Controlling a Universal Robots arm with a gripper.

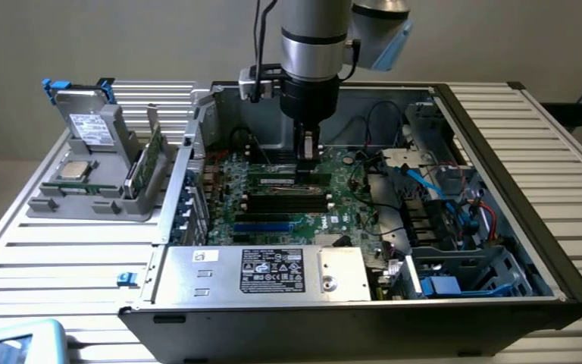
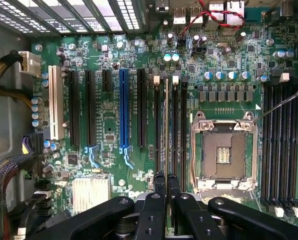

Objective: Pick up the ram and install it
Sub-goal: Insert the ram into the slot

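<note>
Worktop (image 1: 58, 258): ribbed bare metal slats, satin sheen. Computer case (image 1: 533, 250): dark painted metal rim. Power supply (image 1: 342, 273), 6 o'clock in case: dull galvanised steel, glossy black label. Holder (image 1: 89, 206), 9 o'clock: matt grey plastic. Motherboard (image 2: 108, 125): glossy green circuit board, black and blue plastic slots. ram (image 1: 276, 179): green board, matt black chips. hand (image 2: 166, 181): matt black. CPU socket (image 2: 223, 150): shiny metal frame.

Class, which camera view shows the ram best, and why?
The exterior view: the ram shows its long green side under the end effector. In the wrist view the ram is edge-on, a thin line among the slots.
</note>
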